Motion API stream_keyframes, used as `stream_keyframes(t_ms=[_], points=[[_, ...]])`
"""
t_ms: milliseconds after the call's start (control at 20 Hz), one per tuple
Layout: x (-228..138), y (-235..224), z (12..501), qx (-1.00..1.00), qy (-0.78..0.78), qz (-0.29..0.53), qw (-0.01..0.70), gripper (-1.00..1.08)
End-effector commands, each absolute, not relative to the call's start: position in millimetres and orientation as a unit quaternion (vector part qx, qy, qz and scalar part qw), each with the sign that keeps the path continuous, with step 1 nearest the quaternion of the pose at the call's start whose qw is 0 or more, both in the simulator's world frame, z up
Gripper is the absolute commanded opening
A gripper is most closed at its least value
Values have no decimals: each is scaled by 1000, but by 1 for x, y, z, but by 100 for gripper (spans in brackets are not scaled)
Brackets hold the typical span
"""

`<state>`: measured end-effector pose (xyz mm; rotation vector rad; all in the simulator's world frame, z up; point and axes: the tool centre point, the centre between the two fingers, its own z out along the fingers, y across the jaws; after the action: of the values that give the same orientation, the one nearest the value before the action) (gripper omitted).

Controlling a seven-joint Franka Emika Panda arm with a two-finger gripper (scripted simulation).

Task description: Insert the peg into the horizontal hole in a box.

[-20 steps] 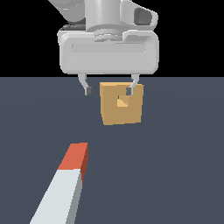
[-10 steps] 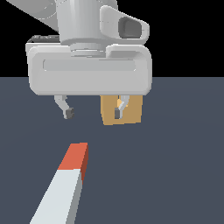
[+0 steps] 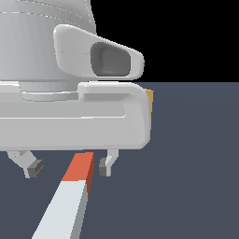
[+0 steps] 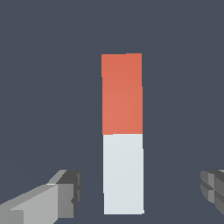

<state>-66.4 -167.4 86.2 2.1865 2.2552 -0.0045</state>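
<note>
Below me stretches a flat, dark slate-blue floor (image 3: 196, 140), with plain black behind it in the exterior view. Across that floor lies the peg (image 4: 122, 131), pale grey-white with an orange-red end, flat and untouched. My gripper (image 3: 70, 167) hangs above it, jaws spread wide, one finger on each side of the peg and clear of it. My own bulky body blocks nearly all of the box (image 3: 149, 99); only a tan sliver shows at its edge, and the hole is hidden.
</note>
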Motion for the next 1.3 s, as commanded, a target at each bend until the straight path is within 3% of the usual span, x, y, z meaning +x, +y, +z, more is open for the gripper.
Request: stream_keyframes(t_ms=[0,600,1250], points=[[-70,-178,79,693,721,-1,0,100],[-75,-190,68,692,722,-1,0,100],[-75,-194,21,691,723,0,0,100]])
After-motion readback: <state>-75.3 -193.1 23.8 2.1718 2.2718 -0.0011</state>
